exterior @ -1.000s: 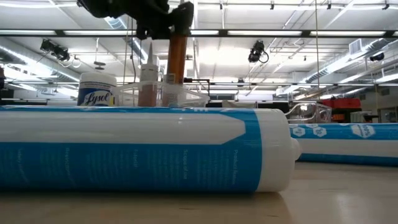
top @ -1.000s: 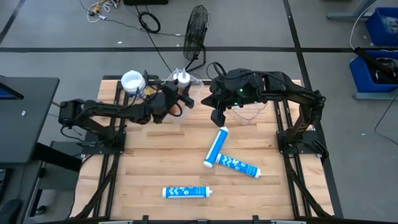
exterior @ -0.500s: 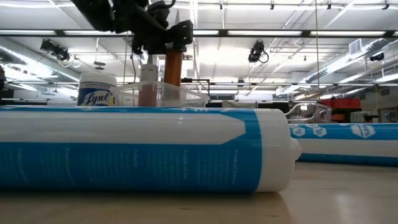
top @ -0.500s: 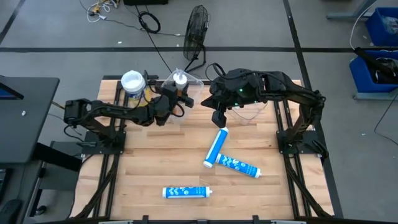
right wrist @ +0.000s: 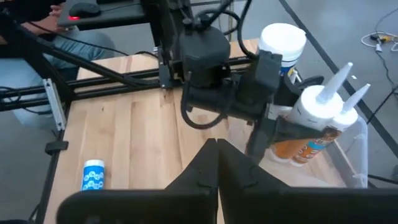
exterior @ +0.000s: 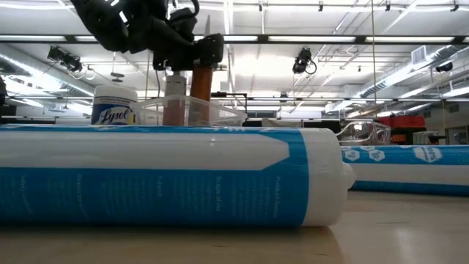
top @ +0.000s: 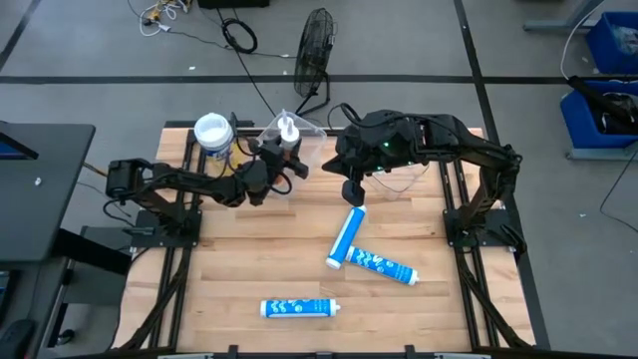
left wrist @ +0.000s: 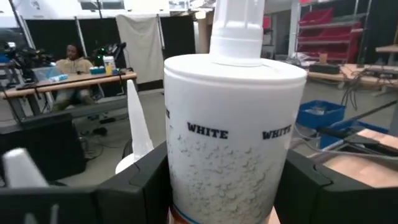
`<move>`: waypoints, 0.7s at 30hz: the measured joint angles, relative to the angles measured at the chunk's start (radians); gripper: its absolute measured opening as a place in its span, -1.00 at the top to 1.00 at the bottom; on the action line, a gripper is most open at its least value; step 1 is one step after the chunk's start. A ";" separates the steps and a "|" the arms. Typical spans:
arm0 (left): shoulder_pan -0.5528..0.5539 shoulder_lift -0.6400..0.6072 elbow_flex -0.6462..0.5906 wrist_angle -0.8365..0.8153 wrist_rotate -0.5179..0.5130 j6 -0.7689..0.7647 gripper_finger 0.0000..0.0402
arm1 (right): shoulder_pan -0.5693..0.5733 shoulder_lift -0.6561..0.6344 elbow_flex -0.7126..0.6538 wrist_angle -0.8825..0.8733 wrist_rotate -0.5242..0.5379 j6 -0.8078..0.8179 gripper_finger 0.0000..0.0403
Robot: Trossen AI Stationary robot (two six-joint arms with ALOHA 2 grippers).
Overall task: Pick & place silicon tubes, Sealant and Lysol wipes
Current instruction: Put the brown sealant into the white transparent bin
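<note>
My left gripper is shut on an upright orange-brown tube with a white top and nozzle, at the clear bin at the table's far side. A second such tube stands in the bin beside it. The Lysol wipes, yellow with a white lid, stand left of the bin. My right gripper hangs shut and empty right of the bin, above a blue-and-white tube. My left gripper pinches the tube's upper body, just under its white shoulder, between its two fingers. The fingers come level from the table's left side and lie across the tube. The tube stands upright, its lower end down in the bin.
Two more blue-and-white tubes lie on the table, one at the middle right and one near the front edge; the latter fills the low view's foreground. A person sits beyond the table.
My left gripper has gone down and a little toward the table's left edge with the orange-brown tube. The tube has stayed upright and sunk lower into the clear bin, next to the other tube.
</note>
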 joint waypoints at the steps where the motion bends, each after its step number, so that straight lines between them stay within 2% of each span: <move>1: 0.000 0.013 0.001 0.011 0.002 -0.007 -0.07 | 0.000 0.000 0.000 0.000 -0.006 -0.004 0.99; 9: -0.003 0.118 0.006 0.158 -0.030 0.003 -0.07 | 0.000 0.000 0.000 -0.001 -0.018 -0.029 0.99; 15: 0.000 0.129 0.006 0.175 -0.033 0.031 -0.07 | 0.000 0.000 0.000 0.003 -0.039 -0.058 0.99; 21: 0.000 0.134 0.000 0.234 -0.038 0.132 -0.07 | 0.000 0.000 0.000 0.004 -0.039 -0.068 0.99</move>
